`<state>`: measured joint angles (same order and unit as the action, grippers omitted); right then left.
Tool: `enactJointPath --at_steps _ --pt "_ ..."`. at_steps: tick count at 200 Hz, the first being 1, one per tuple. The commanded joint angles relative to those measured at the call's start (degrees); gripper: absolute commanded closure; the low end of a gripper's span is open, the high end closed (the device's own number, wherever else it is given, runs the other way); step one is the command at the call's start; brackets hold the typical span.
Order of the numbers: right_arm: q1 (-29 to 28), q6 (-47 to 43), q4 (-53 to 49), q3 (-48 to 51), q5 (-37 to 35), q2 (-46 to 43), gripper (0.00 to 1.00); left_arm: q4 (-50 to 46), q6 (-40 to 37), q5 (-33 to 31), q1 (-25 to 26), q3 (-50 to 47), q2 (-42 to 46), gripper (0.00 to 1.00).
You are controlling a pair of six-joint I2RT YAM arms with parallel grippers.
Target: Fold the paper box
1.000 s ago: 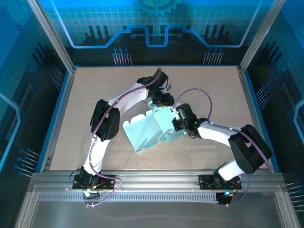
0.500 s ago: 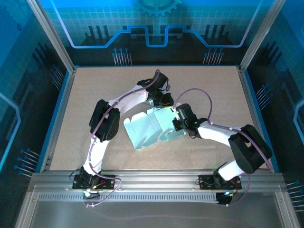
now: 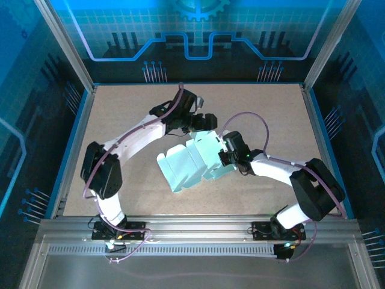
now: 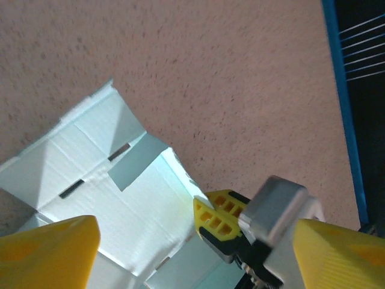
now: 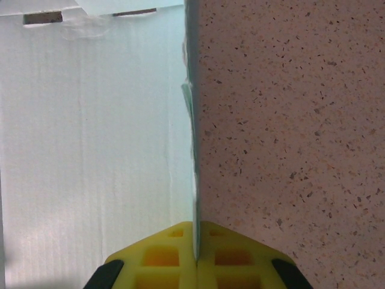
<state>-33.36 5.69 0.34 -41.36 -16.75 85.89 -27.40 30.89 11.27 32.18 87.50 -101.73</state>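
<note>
Around the middle of the table, well apart from every edge: the paper box, pale blue and partly folded, with creased panels and some flaps standing up. Pinched at its right-hand rim by the right gripper, yellow pads pressed tight together on the thin card wall. Just past the box's far side, toward the table's far edge: the left gripper, fingers spread wide above the card and grasping nothing.
</note>
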Motion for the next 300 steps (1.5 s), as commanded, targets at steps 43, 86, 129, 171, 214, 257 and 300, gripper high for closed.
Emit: enactJointPath --at_steps 43,86,129,171,214,257,300 --pt "-0.03 0.43 -1.06 -1.69 -1.62 -1.86 1.00 2.76 -2.79 -3.49 -3.71 -11.65 3.80 0.08" --pt "-0.12 0.66 -1.27 -1.95 -1.32 -1.51 1.00 4.25 -1.75 -1.33 -3.80 -13.35 1.47 0.08" --pt "-0.21 1.16 -1.31 -1.92 -1.52 -1.34 1.00 7.50 1.36 4.82 -3.80 -13.84 -0.38 0.12" --pt "-0.65 0.66 -2.25 -2.70 -2.32 -1.33 1.00 8.82 2.88 7.51 -4.05 -13.82 -1.50 0.14" --pt "-0.64 -0.50 -4.74 -4.37 -1.60 -1.99 1.00 12.02 2.10 3.38 -5.57 -17.52 4.12 0.10" --pt "-0.91 -2.78 -8.47 -7.49 -1.68 -1.51 1.00 14.47 0.15 2.71 -10.94 -20.43 7.78 0.01" --pt "-1.90 -9.08 -11.66 -11.15 -9.01 -1.00 1.00 13.15 -0.92 3.23 -15.75 -18.71 5.80 0.01"
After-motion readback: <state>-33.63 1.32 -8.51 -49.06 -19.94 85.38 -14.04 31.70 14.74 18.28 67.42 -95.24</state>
